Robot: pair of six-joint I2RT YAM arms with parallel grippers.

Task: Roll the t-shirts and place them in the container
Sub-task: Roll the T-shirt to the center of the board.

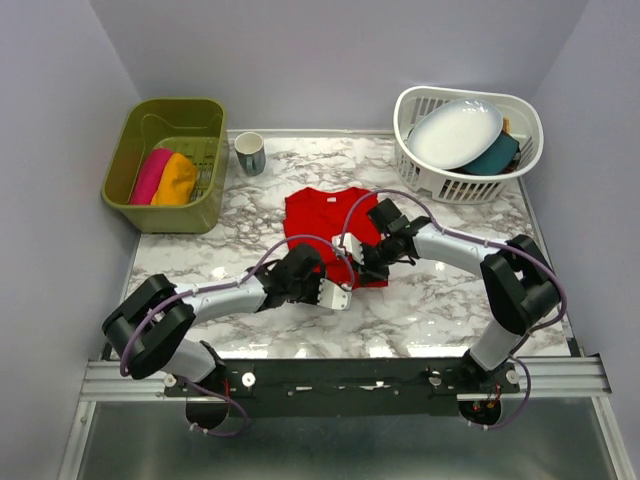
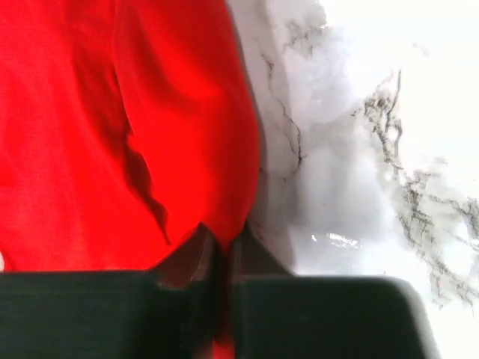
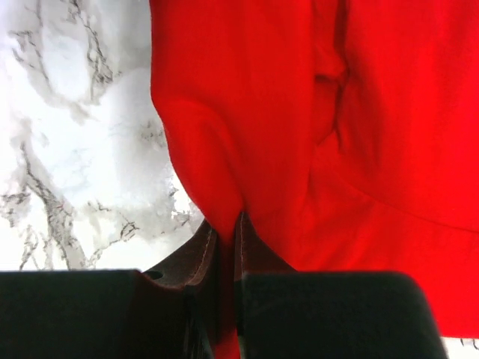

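Note:
The red t-shirt (image 1: 322,218) lies on the marble table's middle, partly folded. My left gripper (image 1: 303,268) is shut on its near left edge; the left wrist view shows red cloth (image 2: 135,134) pinched between the jaws. My right gripper (image 1: 375,262) is shut on the near right edge; the right wrist view shows the cloth (image 3: 299,127) clamped in the jaws. Rolled magenta (image 1: 150,175) and orange (image 1: 176,180) t-shirts lie in the green bin (image 1: 205,212).
A grey mug (image 1: 249,153) stands by the bin. A white basket (image 1: 445,183) at the back right holds a white oval plate (image 1: 456,132) and a teal item (image 1: 495,156). Marble table (image 1: 440,300) surrounds the shirt.

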